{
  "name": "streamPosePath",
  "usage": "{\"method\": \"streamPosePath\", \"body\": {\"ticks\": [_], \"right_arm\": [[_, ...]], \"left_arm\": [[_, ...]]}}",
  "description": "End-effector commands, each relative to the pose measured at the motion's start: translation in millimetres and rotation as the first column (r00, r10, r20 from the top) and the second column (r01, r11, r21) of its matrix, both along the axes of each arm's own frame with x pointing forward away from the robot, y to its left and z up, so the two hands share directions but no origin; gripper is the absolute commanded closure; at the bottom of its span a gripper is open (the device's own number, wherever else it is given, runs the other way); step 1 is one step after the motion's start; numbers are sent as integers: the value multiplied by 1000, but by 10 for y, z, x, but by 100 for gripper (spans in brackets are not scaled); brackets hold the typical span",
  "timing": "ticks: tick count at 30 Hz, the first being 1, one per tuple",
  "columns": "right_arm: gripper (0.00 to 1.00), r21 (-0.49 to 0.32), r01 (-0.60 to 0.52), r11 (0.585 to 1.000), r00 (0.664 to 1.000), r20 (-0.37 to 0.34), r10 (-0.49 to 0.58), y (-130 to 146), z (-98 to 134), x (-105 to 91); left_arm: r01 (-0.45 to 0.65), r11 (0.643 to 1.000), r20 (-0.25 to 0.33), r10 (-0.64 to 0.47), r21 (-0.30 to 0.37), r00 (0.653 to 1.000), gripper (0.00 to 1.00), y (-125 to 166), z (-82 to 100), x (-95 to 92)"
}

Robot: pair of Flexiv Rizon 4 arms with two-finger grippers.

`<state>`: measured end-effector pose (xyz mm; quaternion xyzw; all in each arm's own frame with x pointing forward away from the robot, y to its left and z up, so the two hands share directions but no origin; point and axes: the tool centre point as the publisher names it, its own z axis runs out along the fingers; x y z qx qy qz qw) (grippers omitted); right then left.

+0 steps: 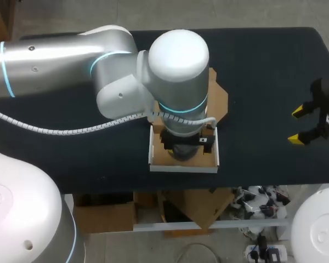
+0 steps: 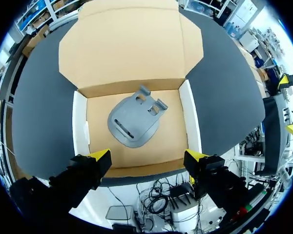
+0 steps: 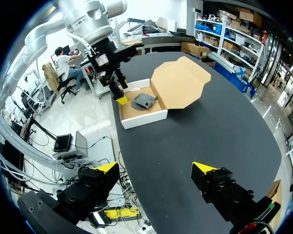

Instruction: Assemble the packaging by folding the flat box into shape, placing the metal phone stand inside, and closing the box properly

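The box (image 1: 183, 166) sits in the lower middle of the head view, at the near edge of the dark table (image 1: 263, 71). It is folded into a tray with white walls and a brown floor. Its lid (image 2: 129, 44) lies open and flat on the table behind it.

The grey metal phone stand (image 2: 135, 122) lies flat on the box floor, towards the back wall. The left arm (image 1: 55, 60) comes in from the upper left of the head view, and its wrist covers most of the box, so only the stand's rounded front part shows there.

The left gripper (image 2: 149, 158) hangs over the front part of the box. Its fingers are spread wide, one yellow tip near each front corner, and the stand lies ahead of them, seemingly untouched.

The right gripper (image 1: 299, 126) is at the right edge of the head view, above bare table and well apart from the box. Its fingers are apart too, with nothing between them.
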<state>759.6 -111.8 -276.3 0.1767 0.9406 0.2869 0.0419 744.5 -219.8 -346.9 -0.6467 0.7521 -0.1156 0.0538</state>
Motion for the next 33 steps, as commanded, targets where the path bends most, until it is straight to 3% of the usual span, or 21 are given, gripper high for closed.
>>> {"method": "streamPosePath", "body": {"ticks": [1, 6, 16, 26, 33], "right_arm": [[0, -1, 1, 1000, 1000, 2, -1, 1, 1, -10], [0, -1, 1, 1000, 1000, 2, -1, 1, 1, -10], [0, -1, 1, 1000, 1000, 2, -1, 1, 1, -10], [0, -1, 1, 1000, 1000, 2, -1, 1, 1, -10], [0, -1, 1, 1000, 1000, 2, -1, 1, 1, -10]], "left_arm": [[79, 996, 71, -75, -47, 995, 0, 257, 254, -68], [207, 973, 110, -196, -97, 974, 0, 417, 399, 14], [365, 922, 180, -339, -134, 923, 0, 816, 537, 295], [540, 814, 261, -485, -215, 835, 0, 1271, 607, 624], [605, 759, 309, -531, -242, 789, 0, 1468, 592, 879]]}}
